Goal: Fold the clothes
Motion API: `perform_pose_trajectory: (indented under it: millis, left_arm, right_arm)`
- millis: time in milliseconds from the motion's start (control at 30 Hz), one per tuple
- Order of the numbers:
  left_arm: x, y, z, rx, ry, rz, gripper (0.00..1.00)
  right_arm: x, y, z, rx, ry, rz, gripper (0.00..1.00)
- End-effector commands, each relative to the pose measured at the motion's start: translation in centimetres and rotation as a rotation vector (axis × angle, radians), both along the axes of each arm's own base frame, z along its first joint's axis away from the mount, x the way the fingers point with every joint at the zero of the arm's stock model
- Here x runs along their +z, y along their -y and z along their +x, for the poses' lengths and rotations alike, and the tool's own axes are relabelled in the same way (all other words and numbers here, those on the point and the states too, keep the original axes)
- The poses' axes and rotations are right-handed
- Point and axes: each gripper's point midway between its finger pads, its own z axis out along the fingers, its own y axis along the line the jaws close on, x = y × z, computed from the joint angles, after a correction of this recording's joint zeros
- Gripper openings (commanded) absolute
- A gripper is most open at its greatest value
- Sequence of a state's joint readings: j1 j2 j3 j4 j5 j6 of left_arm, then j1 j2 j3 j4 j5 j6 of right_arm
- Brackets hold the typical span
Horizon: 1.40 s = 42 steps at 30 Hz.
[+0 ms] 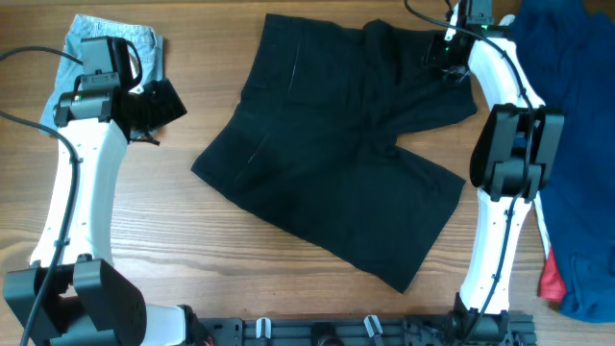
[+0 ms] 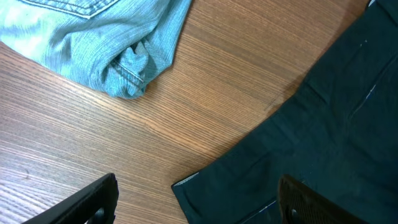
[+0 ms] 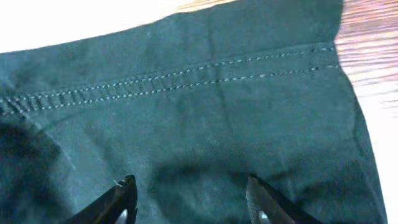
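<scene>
Overhead: wide-legged black cloth shorts (image 1: pixel 336 163) lie spread on the wooden desk (image 1: pixel 192 269). Left wrist: left hand (image 2: pixel 198 202), fingers apart, hovers beside their corner, near light-blue denim shorts (image 2: pixel 93 43). Right wrist: right hand (image 3: pixel 189 199), apart, over the stitched hem (image 3: pixel 186 78). Soft, limp, light cloth; likely best pinched at hem corners.

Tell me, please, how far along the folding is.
Only the denim shorts look folded yet: the black shorts lie spread flat on the table. The right gripper hovers open over their stitched hem, the left gripper open near their corner, neither gripping. Every fold of the black shorts is left.
</scene>
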<state>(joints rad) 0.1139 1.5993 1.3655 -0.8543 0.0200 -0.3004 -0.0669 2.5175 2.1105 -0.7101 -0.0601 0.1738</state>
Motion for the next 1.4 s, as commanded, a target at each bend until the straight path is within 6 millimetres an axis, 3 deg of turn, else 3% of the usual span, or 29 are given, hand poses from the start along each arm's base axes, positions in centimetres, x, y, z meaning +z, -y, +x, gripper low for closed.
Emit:
perform_pose_trajectory:
  millis: [0, 100, 233, 300, 333, 367, 400, 500, 600, 667, 800, 1000, 1067, 1200, 1367]
  left_arm:
    - [-0.4, -0.2, -0.1, -0.002, -0.014, 0.011, 0.82]
    - [-0.6, -0.2, -0.1, -0.002, -0.018, 0.011, 0.82]
    - [-1.2, -0.2, 0.2, -0.003, -0.026, 0.008, 0.83]
    - [-1.7, 0.2, 0.7, -0.021, -0.023, -0.016, 0.83]
    - [-2.0, 1.1, 1.3, -0.084, -0.010, -0.042, 0.82]
    - [-2.1, 2.0, 1.9, -0.147, 0.008, -0.067, 0.82]
    - [-2.1, 3.3, 2.6, -0.230, 0.035, -0.094, 0.82]
    - [-2.3, 6.7, 4.6, -0.398, 0.113, -0.126, 0.83]
    - [-3.5, 10.4, 6.3, -0.515, 0.152, -0.113, 0.86]
    - [-5.0, 13.9, 7.1, -0.612, 0.166, -0.103, 0.86]
    - [-7.7, 19.9, 8.0, -0.793, 0.214, -0.043, 0.86]
    - [-12.1, 25.5, 8.9, -0.936, 0.258, 0.106, 0.85]
    - [-13.6, 26.3, 9.1, -0.938, 0.259, 0.140, 0.85]
    - [-16.8, 26.1, 9.2, -0.923, 0.216, 0.170, 0.86]
    - [-19.7, 22.7, 9.7, -0.841, 0.138, 0.288, 0.86]
  right_arm:
    - [-8.5, 6.3, -4.8, -0.136, -0.225, -0.084, 0.65]
    - [-6.7, 7.0, -4.0, -0.152, -0.185, -0.051, 0.83]
    - [-0.9, 6.0, -2.2, -0.118, -0.081, -0.009, 1.00]
    - [3.8, 4.5, -1.4, -0.082, 0.000, 0.055, 1.00]
    - [7.7, 3.3, -1.2, -0.049, 0.061, 0.100, 1.00]
    - [10.4, 2.5, -1.3, -0.029, 0.100, 0.127, 1.00]
    - [14.1, 1.3, -1.7, 0.004, 0.152, 0.162, 0.99]
    - [21.4, -0.9, -3.6, 0.067, 0.249, 0.210, 1.00]
    - [25.1, -2.2, -5.4, 0.094, 0.287, 0.203, 0.99]
    - [26.0, -2.8, -6.2, 0.102, 0.286, 0.205, 0.99]
    - [25.0, -2.8, -6.7, 0.093, 0.243, 0.212, 0.99]
    - [24.3, -2.9, -7.4, 0.089, 0.204, 0.217, 1.00]
    - [24.2, -2.9, -7.6, 0.089, 0.193, 0.217, 1.00]
    - [24.0, -2.9, -7.8, 0.087, 0.182, 0.215, 1.00]
    - [24.0, -2.9, -7.8, 0.086, 0.181, 0.216, 1.00]
